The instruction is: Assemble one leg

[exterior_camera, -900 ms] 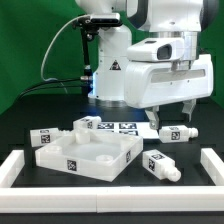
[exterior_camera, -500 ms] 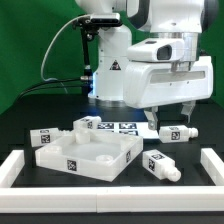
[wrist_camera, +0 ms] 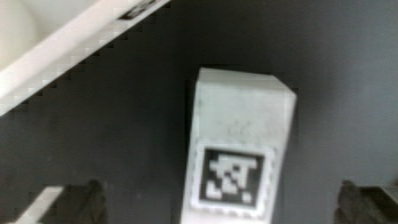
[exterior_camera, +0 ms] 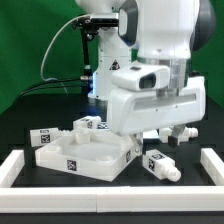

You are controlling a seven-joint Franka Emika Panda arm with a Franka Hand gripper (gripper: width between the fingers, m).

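In the wrist view a leg (wrist_camera: 240,140), a short white blocky peg with a black-and-white tag, lies on the black table between my gripper's (wrist_camera: 222,207) two dark fingertips (wrist_camera: 63,205), one on each side and apart from it. The jaws are open and hold nothing. In the exterior view my gripper (exterior_camera: 140,143) hangs low beside the tray's right corner, its fingers showing below the white hand. A leg (exterior_camera: 160,163) lies just in front of it. Other legs lie at the right (exterior_camera: 178,132), behind the tray (exterior_camera: 90,123) and at the left (exterior_camera: 40,137).
The large white square tray-like piece (exterior_camera: 75,158) sits left of centre. White rails border the table at the front left (exterior_camera: 12,168) and right (exterior_camera: 212,165). A white edge (wrist_camera: 63,55) carrying a tag runs close to the leg in the wrist view.
The hand has swung from above the right-hand leg toward the exterior view's left and come lower, now beside the tray's right corner. The parts on the table have not moved.
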